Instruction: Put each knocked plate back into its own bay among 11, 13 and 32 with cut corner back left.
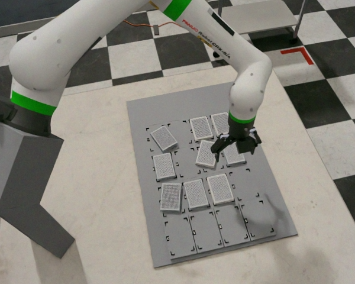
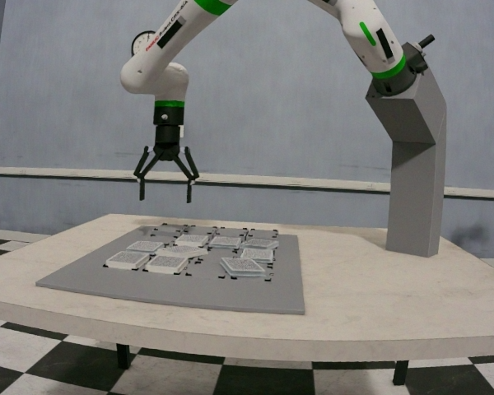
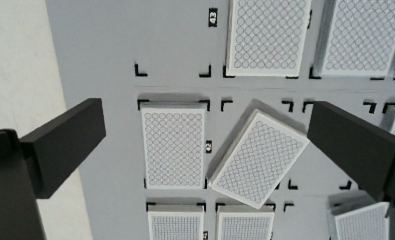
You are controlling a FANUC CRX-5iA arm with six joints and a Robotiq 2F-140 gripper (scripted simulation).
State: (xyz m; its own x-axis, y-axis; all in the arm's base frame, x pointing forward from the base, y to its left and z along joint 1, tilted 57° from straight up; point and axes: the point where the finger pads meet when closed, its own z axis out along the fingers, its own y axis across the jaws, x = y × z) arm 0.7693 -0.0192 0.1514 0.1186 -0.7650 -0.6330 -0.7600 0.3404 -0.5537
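Observation:
My gripper (image 1: 235,153) (image 2: 165,198) (image 3: 207,118) is open and empty, high above the back rows. In the wrist view its fingers stand either side of the bay 42 plate and the knocked bay 32 plate. The bay 32 plate (image 1: 206,153) (image 2: 183,250) (image 3: 259,157), a 96-well one, lies turned over its bay's corner pieces, one corner close to the bay 42 plate. The bay 11 plate (image 1: 164,138) (image 2: 242,265) (image 3: 362,223), fine-gridded, lies strongly turned. The bay 13 plate (image 1: 171,197) (image 2: 260,243) is slightly turned and shifted. Cut corners are too small to tell.
Seated plates stand around: bay 42 (image 1: 234,155) (image 3: 174,145), bay 33 (image 1: 219,189) (image 3: 269,37), bay 23 (image 1: 196,194) (image 3: 361,37), bay 12 (image 1: 163,166), bay 31 (image 1: 201,128) and bay 41 (image 2: 127,259). Column 4's raised floors (image 1: 205,229) line one deck side.

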